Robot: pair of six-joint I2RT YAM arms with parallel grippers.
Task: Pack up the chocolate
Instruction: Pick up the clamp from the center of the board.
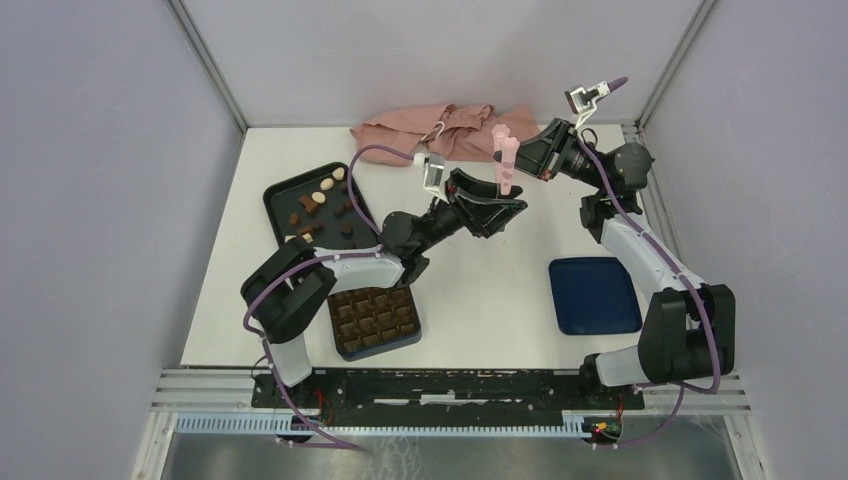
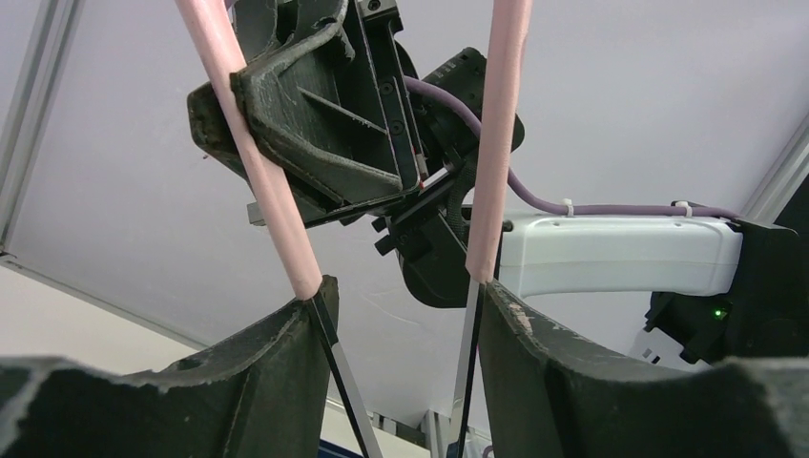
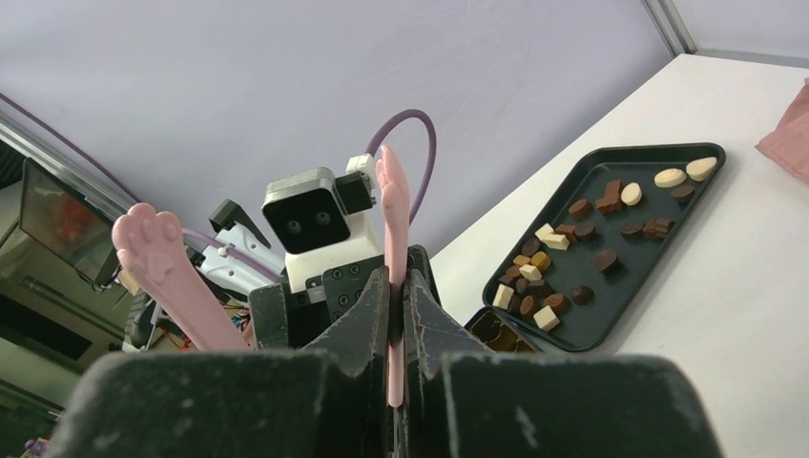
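Observation:
The chocolate (image 1: pixel 320 205), small dark, light brown and cream pieces, lies loose in a black tray (image 1: pixel 285 190) at the back left. It also shows in the right wrist view (image 3: pixel 591 248). Pink paw-tipped tongs (image 1: pixel 506 160) stand upright in the air over the middle of the table. My left gripper (image 1: pixel 497 205) holds them from below, its fingers apart, one tong leg (image 2: pixel 496 143) against each finger. My right gripper (image 1: pixel 525 155) is shut on one leg (image 3: pixel 393 210) from the right. The other leg (image 3: pixel 157 243) stands free.
A dark blue box with a brown gridded insert (image 1: pixel 375 320) sits near the left arm's base, with no pieces in it. A dark blue lid (image 1: pixel 595 295) lies at the right. A pink cloth (image 1: pixel 440 130) lies along the back edge.

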